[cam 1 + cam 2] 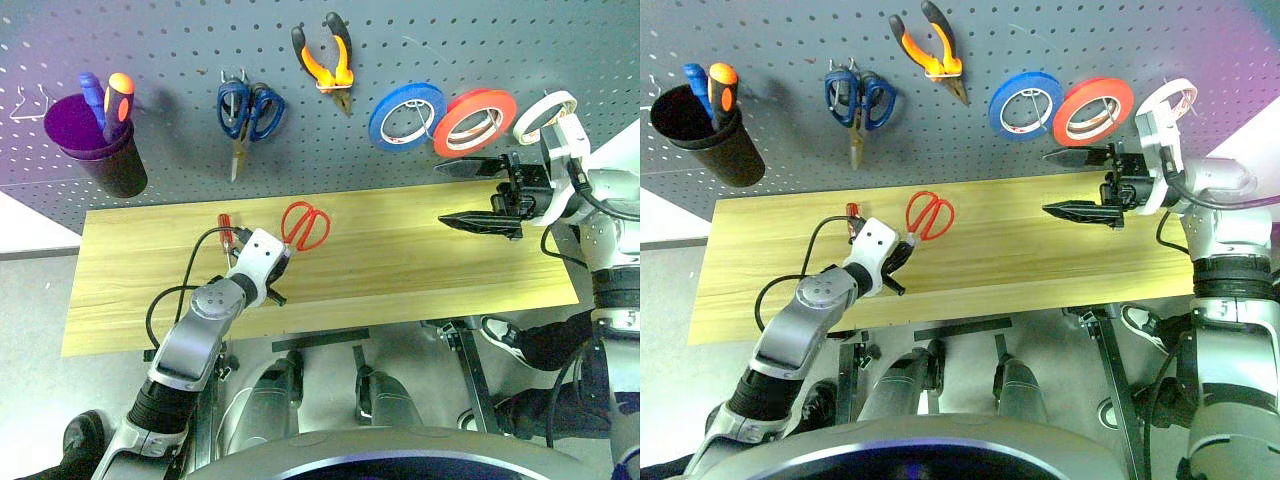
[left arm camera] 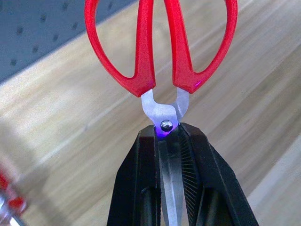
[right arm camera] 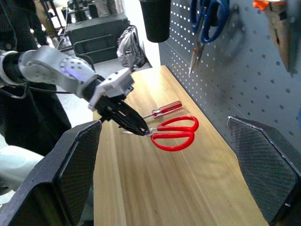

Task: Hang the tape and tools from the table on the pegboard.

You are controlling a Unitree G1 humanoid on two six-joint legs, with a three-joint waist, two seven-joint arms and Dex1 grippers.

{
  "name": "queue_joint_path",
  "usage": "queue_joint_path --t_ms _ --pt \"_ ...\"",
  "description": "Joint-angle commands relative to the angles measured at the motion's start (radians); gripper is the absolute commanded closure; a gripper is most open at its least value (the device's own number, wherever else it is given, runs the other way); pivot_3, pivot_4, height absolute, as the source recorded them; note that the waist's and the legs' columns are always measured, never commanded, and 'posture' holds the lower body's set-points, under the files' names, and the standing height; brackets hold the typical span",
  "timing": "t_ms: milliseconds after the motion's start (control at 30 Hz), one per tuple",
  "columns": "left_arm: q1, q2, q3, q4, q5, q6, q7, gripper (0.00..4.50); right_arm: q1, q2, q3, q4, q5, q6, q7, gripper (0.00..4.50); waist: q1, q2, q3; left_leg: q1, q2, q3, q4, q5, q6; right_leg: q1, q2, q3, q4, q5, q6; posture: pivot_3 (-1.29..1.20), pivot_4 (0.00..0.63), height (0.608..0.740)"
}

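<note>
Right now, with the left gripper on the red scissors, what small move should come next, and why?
Probably lift the red-handled scissors toward a free hook on the pegboard: the left gripper is shut on their blades, handles leading, and the pliers already hang there.

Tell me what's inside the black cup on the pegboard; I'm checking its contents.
A blue handle and an orange handle stick out of the black cup; their lower parts are hidden inside.

Pegboard filled the frame's top, table below it. On the board, left to right: cup, scissors, pliers, three tape rolls. On the table's left-centre: screwdriver left of another pair of scissors, held above the table in the left gripper.
</note>
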Motion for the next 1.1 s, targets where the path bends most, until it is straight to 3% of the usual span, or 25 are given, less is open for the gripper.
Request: queue_joint_path --t_ms 33,533,1100 --pt "0.04 -0.003 0.005 -0.106 -0.024 -0.011 -0.012 4.25 -0.024 -0.021 -0.002 0.008 0.001 -0.024 0.007 0.0 0.0 0.0 0.0 0.0 0.0 0.0 0.0 0.0 0.0 0.0 0.0 0.0 0.0 0.0 0.0 -0.02 0.323 0.74" --pt "0.106 0.017 0.081 -0.301 -0.052 -0.021 0.009 4.25 -0.037 -0.059 0.041 0.053 0.011 -0.061 0.007 0.0 0.001 0.0 0.0 0.0 0.0 0.0 0.001 0.001 0.002 0.001 0.0 0.0 0.0 0.0 0.0 -0.01 0.327 0.74" --pt "0.217 0.068 0.141 -0.444 0.005 -0.259 0.034 4.25 -0.066 -0.082 0.079 0.122 0.018 -0.108 0.007 0.0 0.001 0.001 0.0 0.001 0.0 0.0 0.001 0.001 0.002 0.002 0.0 0.0 0.0 0.0 0.0 0.0 0.308 0.74"
